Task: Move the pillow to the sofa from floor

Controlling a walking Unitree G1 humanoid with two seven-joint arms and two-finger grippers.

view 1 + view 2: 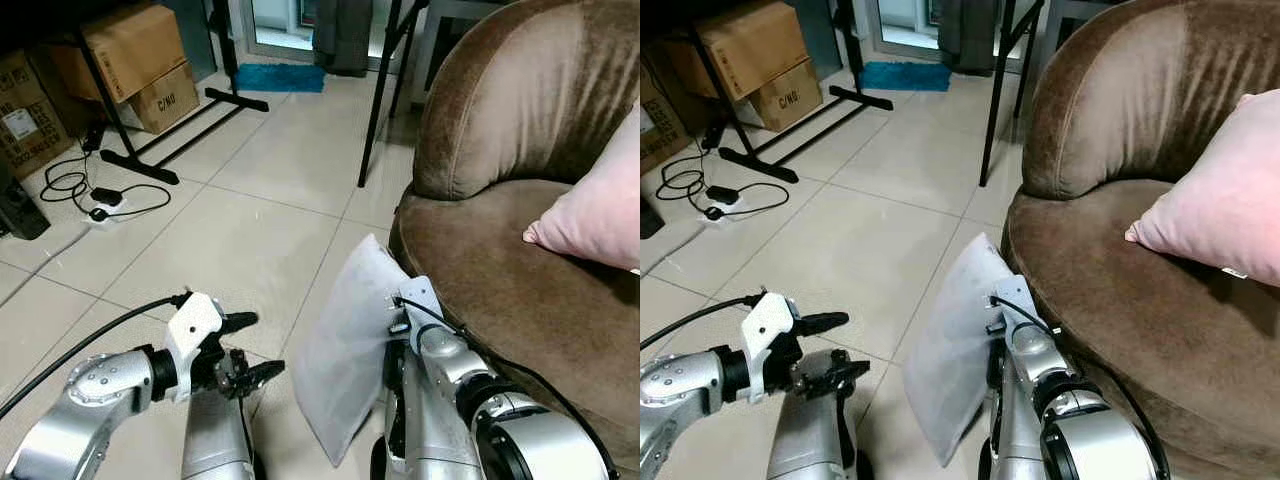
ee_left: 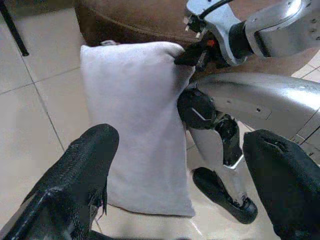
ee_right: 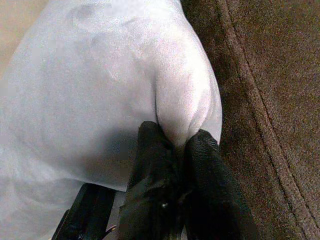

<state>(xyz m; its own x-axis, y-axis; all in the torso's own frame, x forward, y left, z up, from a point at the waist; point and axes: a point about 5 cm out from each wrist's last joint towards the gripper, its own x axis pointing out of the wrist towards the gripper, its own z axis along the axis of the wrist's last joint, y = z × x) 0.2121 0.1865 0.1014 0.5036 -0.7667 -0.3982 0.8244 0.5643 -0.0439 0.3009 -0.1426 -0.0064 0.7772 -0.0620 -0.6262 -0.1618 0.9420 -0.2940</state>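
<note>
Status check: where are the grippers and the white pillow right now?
Right gripper pinching white pillow by its edge, beside the brown sofa. Left gripper open, off the pillow. Pink cushion occupies sofa seat's right.

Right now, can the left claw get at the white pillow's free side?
Probably yes: the left claw hangs open facing the white pillow, with bare floor between them; the right claw pinches the pillow's far edge by the sofa.

Even indoor light, soft shadows, sharp focus.
</note>
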